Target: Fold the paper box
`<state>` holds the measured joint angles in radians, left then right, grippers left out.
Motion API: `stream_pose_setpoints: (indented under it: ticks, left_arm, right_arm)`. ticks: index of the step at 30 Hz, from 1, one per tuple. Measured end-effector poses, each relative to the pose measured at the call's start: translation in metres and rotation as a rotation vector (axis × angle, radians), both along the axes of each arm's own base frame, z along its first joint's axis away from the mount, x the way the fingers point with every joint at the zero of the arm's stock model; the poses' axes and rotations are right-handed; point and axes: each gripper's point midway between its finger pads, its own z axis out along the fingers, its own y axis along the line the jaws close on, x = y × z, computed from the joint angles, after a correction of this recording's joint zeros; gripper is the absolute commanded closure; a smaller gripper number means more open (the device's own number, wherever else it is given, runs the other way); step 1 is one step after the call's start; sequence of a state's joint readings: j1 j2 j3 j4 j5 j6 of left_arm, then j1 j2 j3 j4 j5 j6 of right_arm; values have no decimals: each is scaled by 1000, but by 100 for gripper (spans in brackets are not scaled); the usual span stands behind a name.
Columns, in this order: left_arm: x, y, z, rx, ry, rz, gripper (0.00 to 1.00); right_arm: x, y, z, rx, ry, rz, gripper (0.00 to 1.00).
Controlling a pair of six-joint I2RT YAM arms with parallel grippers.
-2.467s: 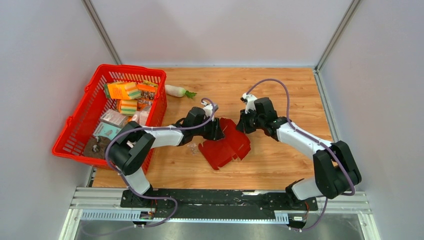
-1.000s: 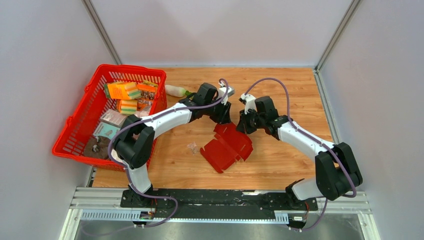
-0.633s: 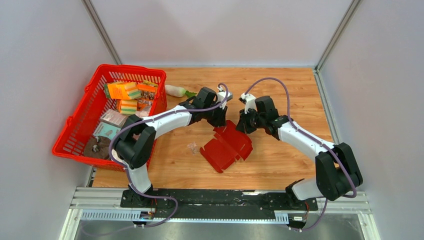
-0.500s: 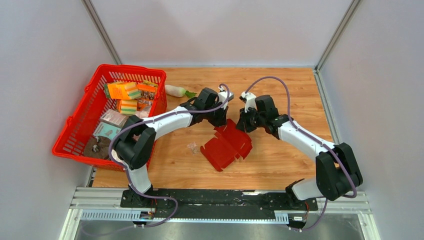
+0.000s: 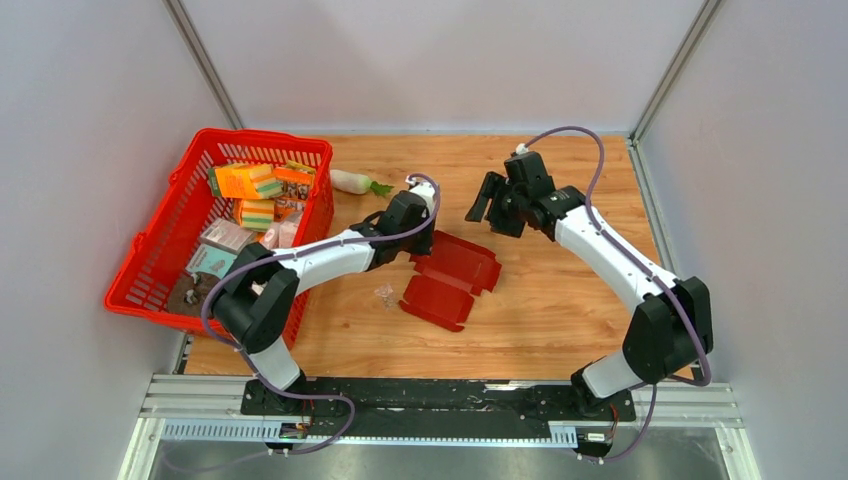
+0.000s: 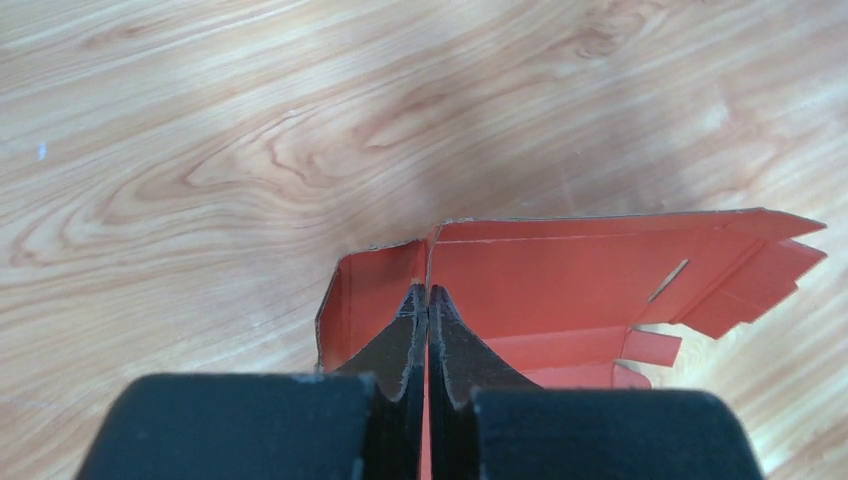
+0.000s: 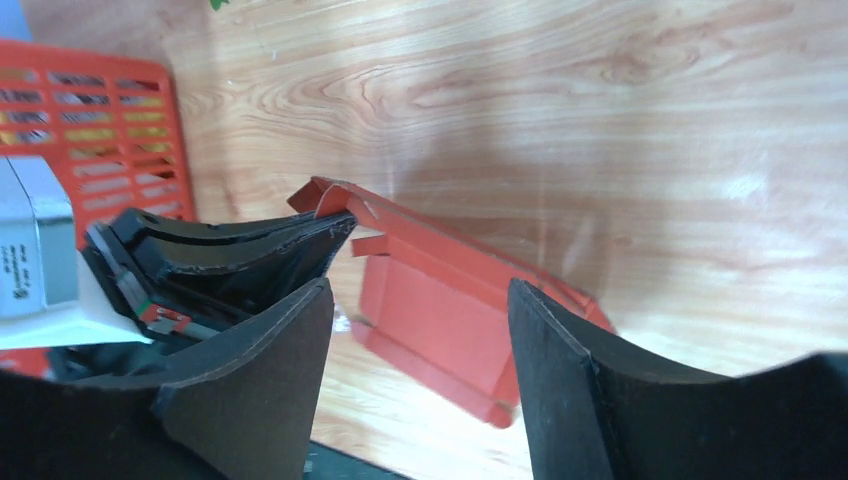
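The fingers point(image 6: 400, 350) of the left gripper point(image 6: 428, 300) are pressed fully together. Between them they pinch a thin edge of the box point(image 6: 600, 265), at a corner where a short flap meets a long upright wall. In the left wrist view the long wall runs to the right and ends in pointed flaps, with a narrow slit cut in it. The fingers point(image 7: 270, 370) of the right gripper point(image 7: 418, 290) stand wide apart and have nothing between them. This gripper hangs beyond the far side of the box, near it but not touching. From above, the box lies about the middle of the table point(image 5: 570, 320), between the two arms. It is only partly folded: one flat panel lies toward the near left, and the other part has low raised walls. The left arm reaches to it from the left, low over the wood. A small clear crumpled thing point(image 5: 384, 293) lies just to the left of the box. At the left edge stands a red basket point(image 5: 150, 262) holding packets point(image 5: 245, 181). A white vegetable point(image 5: 352, 181) with green leaves lies beside its far corner.
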<state>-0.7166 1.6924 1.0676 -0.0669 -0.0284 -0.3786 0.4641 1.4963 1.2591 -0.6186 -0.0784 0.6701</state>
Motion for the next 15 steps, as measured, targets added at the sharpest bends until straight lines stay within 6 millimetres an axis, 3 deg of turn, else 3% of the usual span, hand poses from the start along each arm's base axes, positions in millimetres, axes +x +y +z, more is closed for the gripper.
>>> stream_pose_setpoints:
  ticks: [1,5,11,15]
  left_arm:
    - [1,3,0,2,-10,27,100]
    - [4,7,8,-3,-57,97,100]
    - [9,8,29,-51,-121,155,100]
    - [11,7,34,-69,-138,173,100]
  right_arm:
    - [-1,1,2,21,21,-33,24]
    - [-9,8,10,147,94,-179,24]
    - [-32,16,28,423,151,-358,33]
    - [-35,19,21,552,226,-480,37]
